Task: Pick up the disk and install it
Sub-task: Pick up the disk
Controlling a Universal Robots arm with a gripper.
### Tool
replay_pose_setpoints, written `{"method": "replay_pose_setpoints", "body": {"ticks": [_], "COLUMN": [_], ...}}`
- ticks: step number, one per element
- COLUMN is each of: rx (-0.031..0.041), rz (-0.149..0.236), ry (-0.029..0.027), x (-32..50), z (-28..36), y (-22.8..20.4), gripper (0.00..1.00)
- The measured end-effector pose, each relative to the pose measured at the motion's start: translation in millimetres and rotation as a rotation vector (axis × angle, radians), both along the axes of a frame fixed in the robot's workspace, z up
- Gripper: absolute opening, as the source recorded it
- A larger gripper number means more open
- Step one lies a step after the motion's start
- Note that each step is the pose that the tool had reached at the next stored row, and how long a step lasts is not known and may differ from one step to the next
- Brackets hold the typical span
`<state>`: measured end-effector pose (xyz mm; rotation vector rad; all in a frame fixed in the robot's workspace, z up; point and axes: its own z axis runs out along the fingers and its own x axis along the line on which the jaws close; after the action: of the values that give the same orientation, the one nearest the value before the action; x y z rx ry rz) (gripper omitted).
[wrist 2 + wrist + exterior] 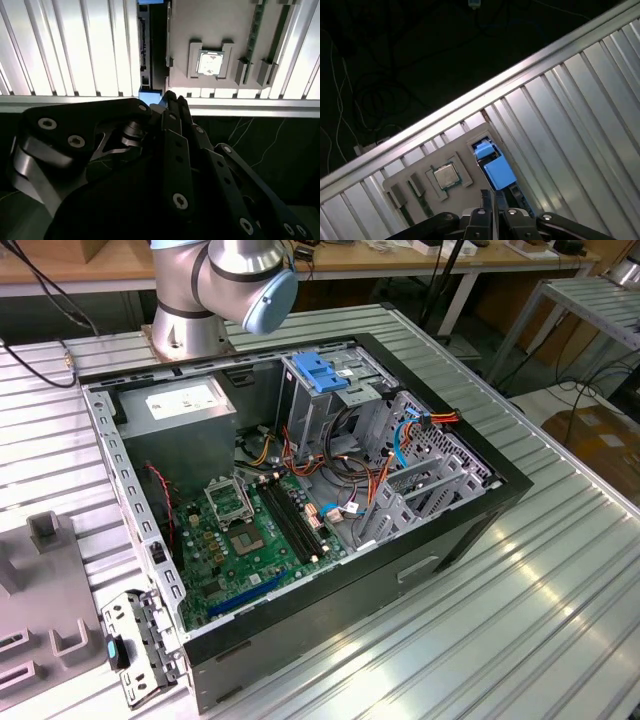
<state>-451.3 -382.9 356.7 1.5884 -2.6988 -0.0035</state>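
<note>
The disk (496, 171) stands on edge at the side of a grey fixture plate (470, 142), with its blue plastic rail facing up. In the second wrist view the disk (150, 50) is a narrow dark strip with blue at both ends. In the exterior view it is out of sight. My gripper (491, 199) hangs well above the disk's near end, its black fingers (172, 107) shut with nothing between them. The open computer case (470, 525) lies in the middle of the table, with a drive cage (330, 415) under a blue latch (318, 370).
The fixture plate also holds a processor chip (210, 63) and memory sticks (255, 35). Inside the case are a green motherboard (250, 540), a grey box with a white sticker (185, 405) and loose cables (400, 445). The ribbed metal table (540, 620) ends in an edge (520, 75).
</note>
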Motion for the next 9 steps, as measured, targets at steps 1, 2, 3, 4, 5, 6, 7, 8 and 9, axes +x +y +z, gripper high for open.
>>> {"method": "replay_pose_setpoints", "body": {"ticks": [1,2,3,4,5,6,7,8,9], "rx": [0.0,0.0,0.0,0.0,0.0,0.0,-0.0001,0.0,0.0], "rz": [0.018,0.042,0.06,0.077,0.094,0.117,0.133,0.155,0.171], "ry": [-0.0006,-0.0012,-0.0017,-0.0023,-0.0028,-0.0031,-0.0034,-0.004,-0.0043], "x": [0.0,0.0,0.0,0.0,0.0,0.0,0.0,0.0,0.0], "z": [-0.5,-1.2,-1.7,-2.2,-2.7,-3.2,-3.6,-4.4,-4.9], "y": [0.0,0.0,0.0,0.0,0.0,0.0,0.0,0.0,0.0], "gripper": [0.17,0.19,0.19,0.25,0.25,0.25,0.26,0.33,0.33]}}
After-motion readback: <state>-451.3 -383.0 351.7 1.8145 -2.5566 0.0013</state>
